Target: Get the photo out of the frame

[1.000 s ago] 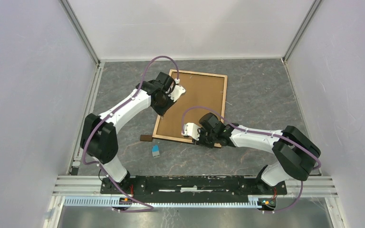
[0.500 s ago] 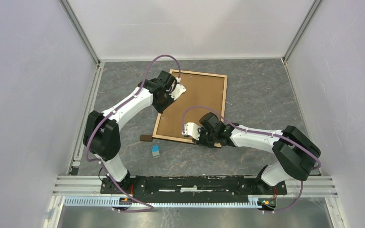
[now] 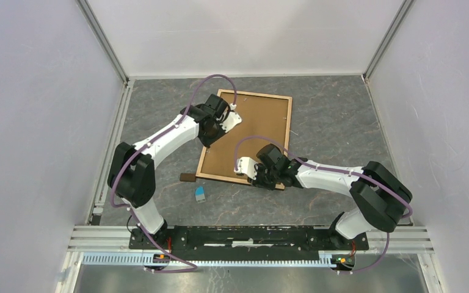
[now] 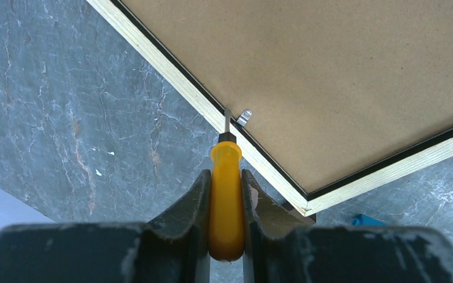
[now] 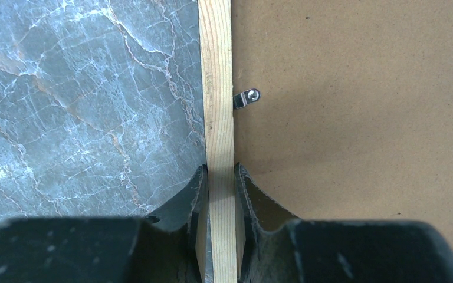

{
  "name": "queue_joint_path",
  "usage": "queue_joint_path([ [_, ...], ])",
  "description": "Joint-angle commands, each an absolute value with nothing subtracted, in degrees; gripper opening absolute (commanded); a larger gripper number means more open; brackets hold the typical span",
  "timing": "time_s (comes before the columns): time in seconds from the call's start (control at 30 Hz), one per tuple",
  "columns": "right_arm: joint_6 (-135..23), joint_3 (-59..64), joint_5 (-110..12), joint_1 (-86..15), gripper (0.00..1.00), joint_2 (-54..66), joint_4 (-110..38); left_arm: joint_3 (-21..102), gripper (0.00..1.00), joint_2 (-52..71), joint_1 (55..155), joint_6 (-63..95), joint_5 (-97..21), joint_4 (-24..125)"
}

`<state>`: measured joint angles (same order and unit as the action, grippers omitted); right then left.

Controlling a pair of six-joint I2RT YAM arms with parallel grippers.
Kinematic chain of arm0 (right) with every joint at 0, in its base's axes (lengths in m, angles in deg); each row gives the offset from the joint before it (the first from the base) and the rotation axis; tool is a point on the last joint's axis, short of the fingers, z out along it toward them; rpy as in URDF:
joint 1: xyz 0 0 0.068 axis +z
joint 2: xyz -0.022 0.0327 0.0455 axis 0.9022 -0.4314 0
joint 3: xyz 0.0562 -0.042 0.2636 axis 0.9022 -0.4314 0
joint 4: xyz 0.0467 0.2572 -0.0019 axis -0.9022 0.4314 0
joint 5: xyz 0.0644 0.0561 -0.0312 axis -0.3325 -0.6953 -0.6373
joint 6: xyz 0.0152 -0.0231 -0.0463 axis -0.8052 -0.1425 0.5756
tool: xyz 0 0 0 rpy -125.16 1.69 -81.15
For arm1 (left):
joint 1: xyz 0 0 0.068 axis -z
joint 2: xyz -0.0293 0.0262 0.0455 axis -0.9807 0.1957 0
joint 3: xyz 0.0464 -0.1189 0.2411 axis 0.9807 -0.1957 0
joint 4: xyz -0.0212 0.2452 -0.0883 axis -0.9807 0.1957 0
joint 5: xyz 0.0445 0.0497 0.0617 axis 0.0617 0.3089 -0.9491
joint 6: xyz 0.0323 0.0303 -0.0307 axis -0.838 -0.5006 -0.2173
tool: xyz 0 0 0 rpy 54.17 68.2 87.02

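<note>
Frame [image 3: 262,119] face-down: brown board back, pale wood rim, black liner

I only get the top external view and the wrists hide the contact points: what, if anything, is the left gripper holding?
Observer: The left gripper is shut on an orange-handled screwdriver, its tip beside a metal clip at the inner edge of the frame.
Operator: And the right?
Observer: The right gripper clamps the frame's light wood rim.
Operator: Any clip there?
Observer: A second clip sits just ahead of it, over the backing board.
</note>
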<state>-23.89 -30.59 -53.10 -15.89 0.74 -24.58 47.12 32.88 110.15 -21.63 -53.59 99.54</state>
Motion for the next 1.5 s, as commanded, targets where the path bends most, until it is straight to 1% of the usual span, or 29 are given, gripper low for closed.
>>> queue_joint_path([
  [0.0,-25.31,-31.02,-52.97,-16.74,0.20,-2.44,-24.53,46.33,0.02,32.56,110.94,-24.84,-55.14,100.15],
  [0.07,-25.31,-30.95,-53.04,-16.81,0.19,-2.67,-24.49,46.54,0.02,32.52,111.50,-24.72,-55.08,101.04],
  [0.17,-25.48,-30.79,-53.16,-16.95,0.13,-2.83,-24.44,46.59,0.02,32.31,112.56,-24.84,-55.70,102.20],
  [0.27,-25.57,-30.67,-53.17,-16.90,0.11,-3.11,-24.38,46.70,0.02,32.20,113.37,-24.83,-55.78,103.43],
  [0.3,-25.57,-30.51,-53.28,-16.94,0.08,-3.22,-24.35,46.85,0.02,32.24,113.74,-24.63,-55.61,104.18],
  [0.5,-25.66,-30.46,-53.28,-16.90,0.00,-3.30,-24.25,46.72,0.02,32.14,113.70,-23.20,-53.28,104.18],
  [0.97,-25.88,-30.40,-53.28,-17.00,0.00,-3.54,-24.31,45.01,0.02,31.17,113.59,-16.48,-46.63,101.71],
  [1.2,-26.07,-30.31,-53.28,-16.98,0.00,-3.69,-24.35,44.83,0.02,31.06,113.63,-14.35,-41.44,101.62],
  [1.47,-26.14,-30.30,-53.37,-16.99,0.00,-3.76,-24.38,43.00,0.02,31.11,113.13,-12.42,-42.46,98.39],
])
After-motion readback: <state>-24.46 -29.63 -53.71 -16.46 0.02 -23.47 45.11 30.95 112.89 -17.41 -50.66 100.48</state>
